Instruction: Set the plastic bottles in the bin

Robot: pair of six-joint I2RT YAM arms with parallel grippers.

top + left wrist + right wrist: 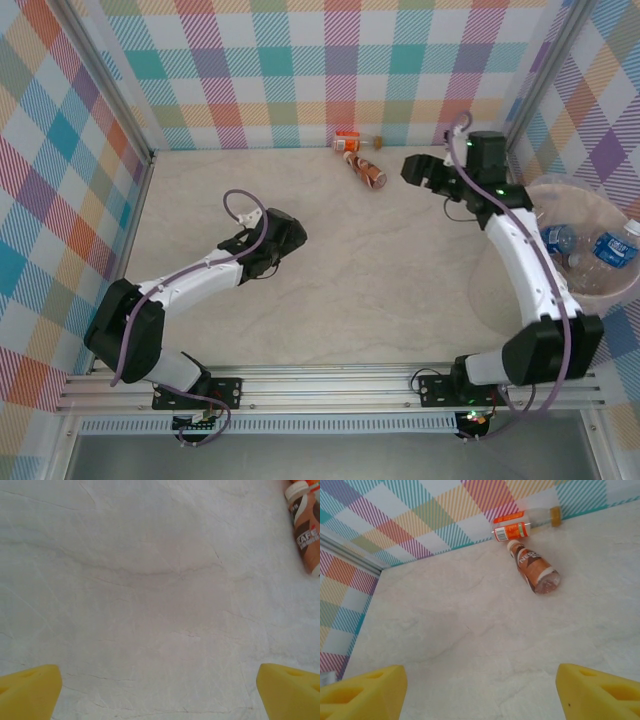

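Pinkish bin [600, 291] holds blue-labelled bottles [612, 248]. Well left of the bin, a brown bottle [367, 171] lies beside an orange bottle [349, 142]. Left gripper [160, 690] spread wide, empty. Right gripper [480, 690] spread too, nothing between.

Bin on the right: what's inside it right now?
Inside the bin: a blue-labelled bottle on the left, a second blue-labelled bottle on the right, possibly a clear bottle between them. The right arm covers the bin's left side; anything there is hidden.
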